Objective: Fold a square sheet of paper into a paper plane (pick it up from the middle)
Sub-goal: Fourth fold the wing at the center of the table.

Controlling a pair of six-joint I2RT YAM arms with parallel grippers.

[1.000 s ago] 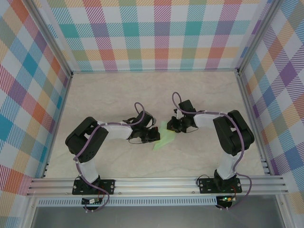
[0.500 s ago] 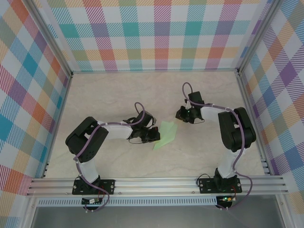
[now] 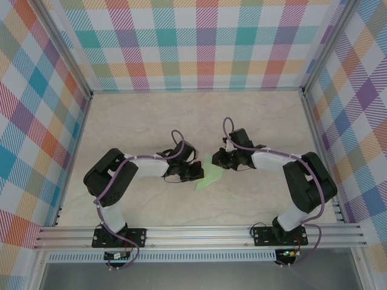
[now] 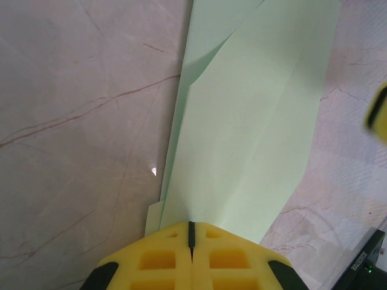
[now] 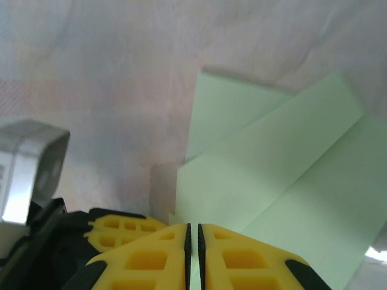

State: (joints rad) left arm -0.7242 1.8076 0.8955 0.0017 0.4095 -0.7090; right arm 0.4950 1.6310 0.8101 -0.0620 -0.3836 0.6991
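Two grippers meet at one sheet of paper [image 3: 209,177], pale mint green, lying on the marbled table [image 3: 139,121] just toward 6 o'clock of centre in the overhead view. The sheet is folded into overlapping flaps, its long axis running from 7 to 1 o'clock.

The left gripper [image 3: 196,173] comes in from 9 o'clock. Its wrist view shows the left gripper [image 4: 190,225] fully closed, tips at the paper's [image 4: 254,121] near edge. Whether paper is pinched cannot be told.

The right gripper [image 3: 216,162] comes in from 2 o'clock at the sheet's far end. Its wrist view shows the right gripper [image 5: 193,226] narrowed to a hairline slit, tips over the green flaps [image 5: 272,181]. No hold is confirmed.
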